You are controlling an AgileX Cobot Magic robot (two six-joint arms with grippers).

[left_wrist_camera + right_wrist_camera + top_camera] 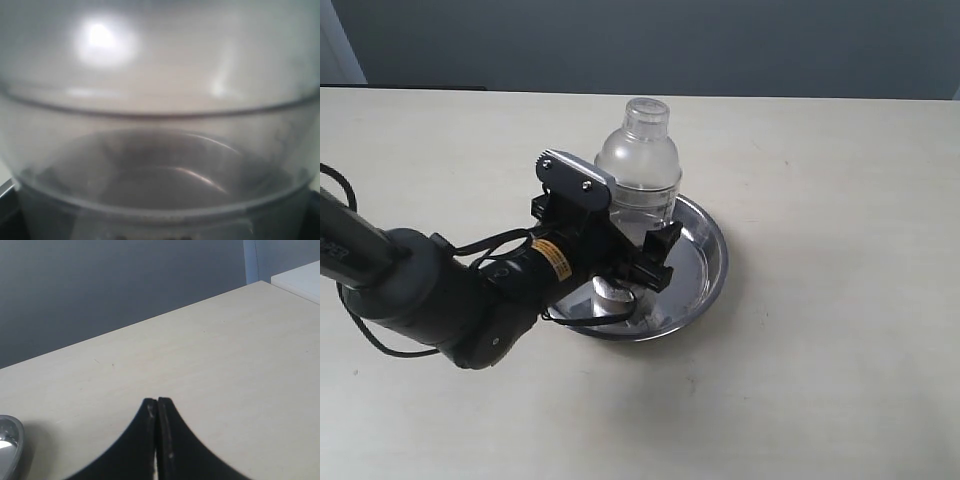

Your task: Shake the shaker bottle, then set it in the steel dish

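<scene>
The exterior view alone gives the whole layout. The clear plastic shaker bottle with a domed frosted shoulder and narrow round cap [638,160] stands upright inside the shallow round stainless steel dish [705,265], toward the dish's far side. The left gripper [620,228] reaches in from the left, its jaws spread wide and clasping the bottle's lower body. The left wrist view shows none of that setting. The bottle's curved wall [160,125] fills it from edge to edge, very close and out of focus.

The right wrist view shows what the exterior view leaves out. The right gripper [157,412] has its two black fingertips pressed together with nothing between them. It hangs over the bare pale beige table [200,350], and a sliver of the dish's shiny rim [7,440] sits at one corner of the picture.

The bottle's plastic is translucent, smooth and ringed with faint horizontal seams. The dish is mirror-bright, with a raised rim and a flat bottom that throws back blurred reflections. The table [820,380] is matt with a faint grain. The arm is dark grey and rounded, with a yellow label [558,258] and a loose black cable [380,345].

The gripper hides the bottle's base, so I cannot tell whether it rests on the dish bottom. The bottle's contents and printed marks cannot be made out in any view.
</scene>
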